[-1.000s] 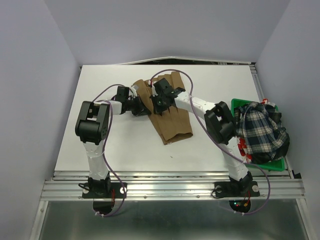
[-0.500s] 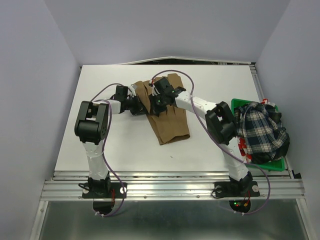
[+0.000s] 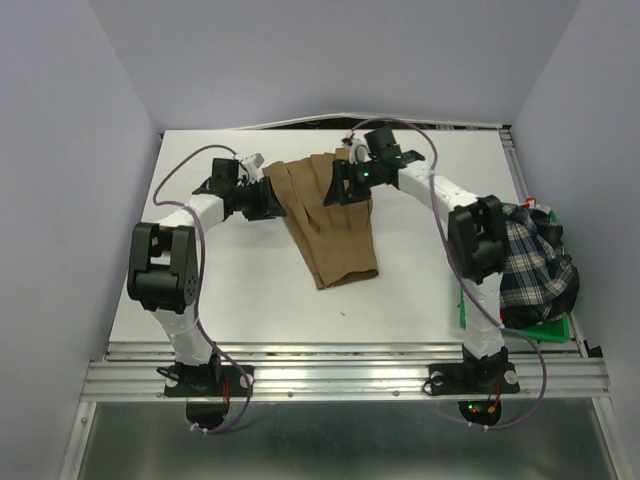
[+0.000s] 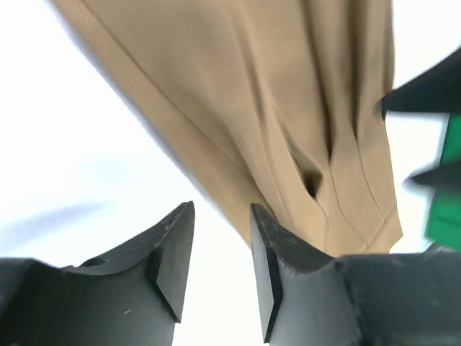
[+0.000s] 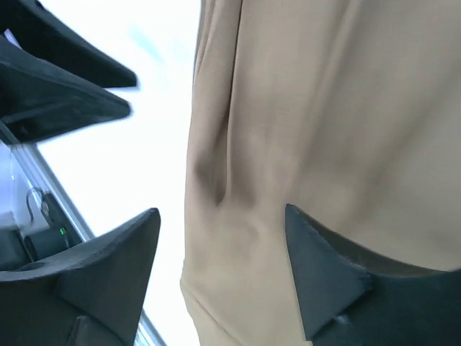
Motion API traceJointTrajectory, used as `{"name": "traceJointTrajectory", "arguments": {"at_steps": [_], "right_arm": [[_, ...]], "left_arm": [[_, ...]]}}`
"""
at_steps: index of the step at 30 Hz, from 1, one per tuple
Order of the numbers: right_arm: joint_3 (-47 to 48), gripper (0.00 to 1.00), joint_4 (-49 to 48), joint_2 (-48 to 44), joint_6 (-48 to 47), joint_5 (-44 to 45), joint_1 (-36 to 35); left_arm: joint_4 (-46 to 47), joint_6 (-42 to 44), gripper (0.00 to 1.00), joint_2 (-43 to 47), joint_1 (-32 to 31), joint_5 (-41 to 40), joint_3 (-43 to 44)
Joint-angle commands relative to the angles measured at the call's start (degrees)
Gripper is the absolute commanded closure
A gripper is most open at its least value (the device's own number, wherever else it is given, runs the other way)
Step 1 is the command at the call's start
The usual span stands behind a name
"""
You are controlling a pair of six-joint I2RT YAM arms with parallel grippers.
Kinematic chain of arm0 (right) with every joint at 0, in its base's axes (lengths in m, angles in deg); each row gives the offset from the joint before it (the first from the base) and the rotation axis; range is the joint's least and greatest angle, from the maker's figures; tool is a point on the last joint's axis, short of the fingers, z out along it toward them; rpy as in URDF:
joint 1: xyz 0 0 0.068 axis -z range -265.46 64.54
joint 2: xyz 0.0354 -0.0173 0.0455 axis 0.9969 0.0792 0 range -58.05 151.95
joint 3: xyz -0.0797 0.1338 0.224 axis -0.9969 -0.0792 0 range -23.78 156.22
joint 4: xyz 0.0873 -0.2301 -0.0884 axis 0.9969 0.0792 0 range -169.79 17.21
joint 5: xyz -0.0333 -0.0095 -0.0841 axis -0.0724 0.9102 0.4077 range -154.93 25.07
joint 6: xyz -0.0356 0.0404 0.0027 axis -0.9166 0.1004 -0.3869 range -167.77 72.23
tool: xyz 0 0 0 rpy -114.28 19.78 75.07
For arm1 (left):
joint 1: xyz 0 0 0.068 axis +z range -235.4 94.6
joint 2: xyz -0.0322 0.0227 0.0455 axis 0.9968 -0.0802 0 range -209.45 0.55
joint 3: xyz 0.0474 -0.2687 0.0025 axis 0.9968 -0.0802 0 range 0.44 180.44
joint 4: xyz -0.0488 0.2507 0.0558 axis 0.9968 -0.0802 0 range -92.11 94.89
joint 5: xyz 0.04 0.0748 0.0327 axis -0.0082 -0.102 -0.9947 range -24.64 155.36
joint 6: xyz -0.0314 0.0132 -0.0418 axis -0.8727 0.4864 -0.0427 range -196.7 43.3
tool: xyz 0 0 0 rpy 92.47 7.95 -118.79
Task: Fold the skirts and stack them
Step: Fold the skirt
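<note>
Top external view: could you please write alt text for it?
A tan-brown skirt lies on the table, the left end effector and right end effector at its far end. A plaid skirt is heaped in a green tray.

The white table [image 3: 230,290] is carrying two things. The tan-brown skirt [image 3: 335,225] is lying flat near its middle, reaching toward the far edge, and the green tray [image 3: 548,330] is sitting at its right edge.

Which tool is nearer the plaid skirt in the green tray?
Right. The right tool is over the far right part of the brown skirt, the side toward the plaid skirt; the left tool is at its far left edge, farther off.
</note>
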Motion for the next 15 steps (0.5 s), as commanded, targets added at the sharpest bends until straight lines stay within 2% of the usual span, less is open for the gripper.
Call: {"name": "traceJointTrajectory", "arguments": {"at_steps": [1, 2, 4, 5, 9, 10, 12, 13, 15], "right_arm": [[-7.2, 0.33, 4.3, -12.6, -11.5, -9.9, 3.4], [-9.8, 0.35, 5.0, -14.9, -14.9, -9.7, 4.1], [-15.0, 0.46, 5.8, -17.0, -18.6, -10.7, 4.1], [-20.2, 0.48, 5.3, -17.8, -19.6, -11.6, 4.1], [-30.0, 0.59, -1.2, -17.9, -17.6, -16.3, 4.1], [-31.1, 0.6, -3.6, -16.1, -17.2, -18.1, 4.1], [-32.1, 0.6, -6.2, -13.6, -15.8, -20.7, 4.1], [-32.0, 0.62, -8.0, -10.9, -13.6, -20.7, 4.1], [-32.3, 0.64, -9.9, -7.5, -12.4, -21.3, 4.1]], "left_arm": [[-7.2, 14.6, 0.41, 10.6, -0.3, -1.5, 0.6], [-7.9, 17.4, 0.36, 12.8, -1.1, -3.7, 0.9], [-9.6, 22.5, 0.35, 15.2, -2.8, -6.5, 0.9], [-9.9, 27.4, 0.34, 16.5, -4.4, -10.2, 0.6], [-7.9, 37.8, 0.27, 23.2, -17.3, -21.9, -4.4], [-6.7, 39.5, 0.22, 25.1, -23.8, -26.4, -6.9], [-5.8, 44.5, 0.18, 26.4, -29.9, -30.8, -9.1], [-4.8, 46.0, 0.17, 26.3, -35.5, -35.1, -10.8], [-3.9, 49.2, 0.16, 25.1, -42.3, -40.4, -12.0]]}}
